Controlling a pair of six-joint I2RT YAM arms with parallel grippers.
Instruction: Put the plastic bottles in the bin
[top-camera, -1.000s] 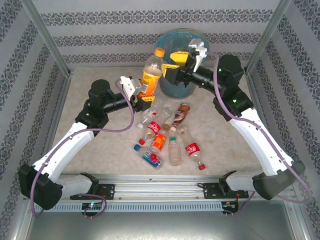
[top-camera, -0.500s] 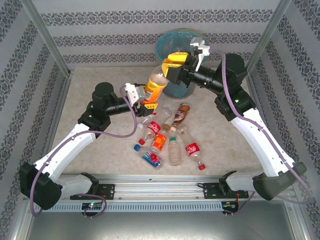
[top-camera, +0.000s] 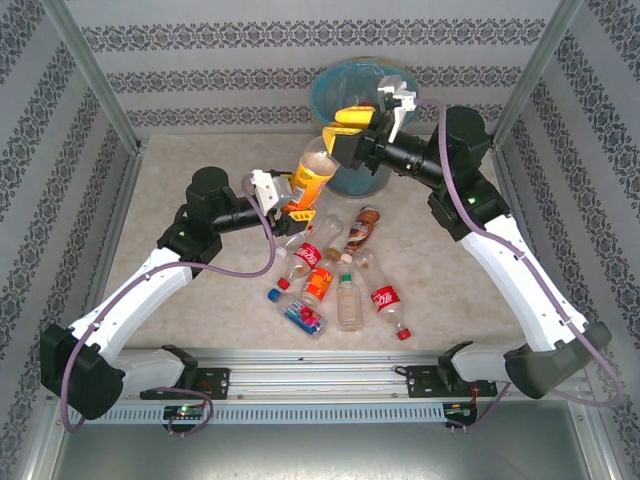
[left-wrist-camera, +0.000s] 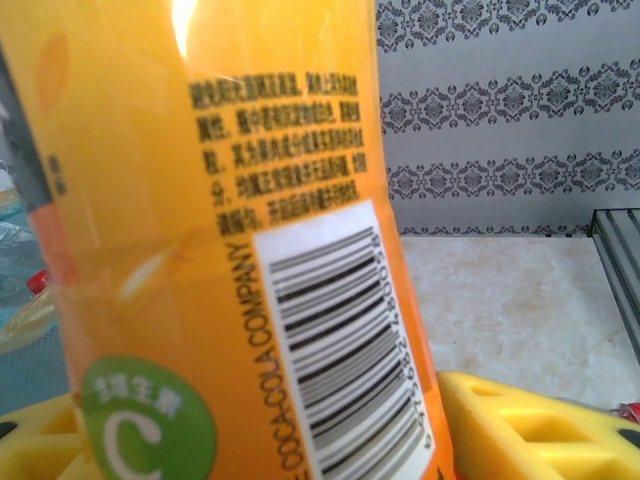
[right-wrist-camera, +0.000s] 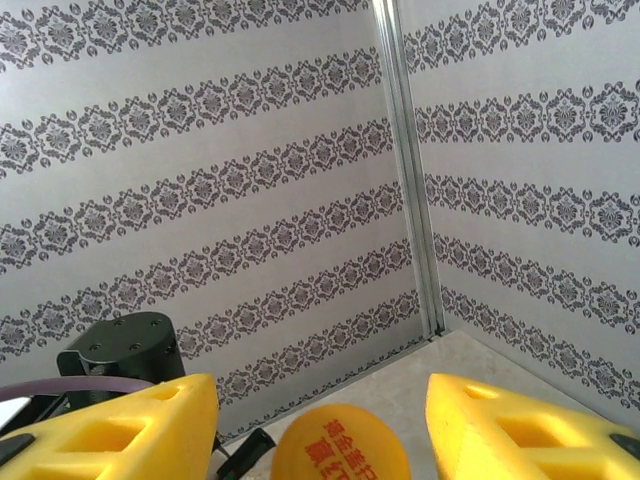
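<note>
An orange-labelled plastic bottle (top-camera: 312, 172) hangs tilted above the table, its top leaning toward the bin (top-camera: 330, 88), a round mesh basket with a light blue bag at the back. My left gripper (top-camera: 298, 196) is shut on the bottle's lower body; the label (left-wrist-camera: 250, 250) sits between the yellow fingers (left-wrist-camera: 520, 425). My right gripper (top-camera: 341, 128) is open around the bottle's orange cap (right-wrist-camera: 340, 445), with a gap on each side. Several more plastic bottles (top-camera: 349, 300) lie in a cluster on the table.
The cluster holds red-labelled (top-camera: 308, 253), brown (top-camera: 363, 228) and blue (top-camera: 300, 315) bottles, between the two arms. Patterned walls and metal posts (right-wrist-camera: 405, 170) close in the table on three sides. Bare tabletop (top-camera: 180, 170) lies at the far left.
The left gripper has moved the orange bottle only slightly, and its top still leans toward the bin. The right gripper has hardly moved but has narrowed its jaws.
</note>
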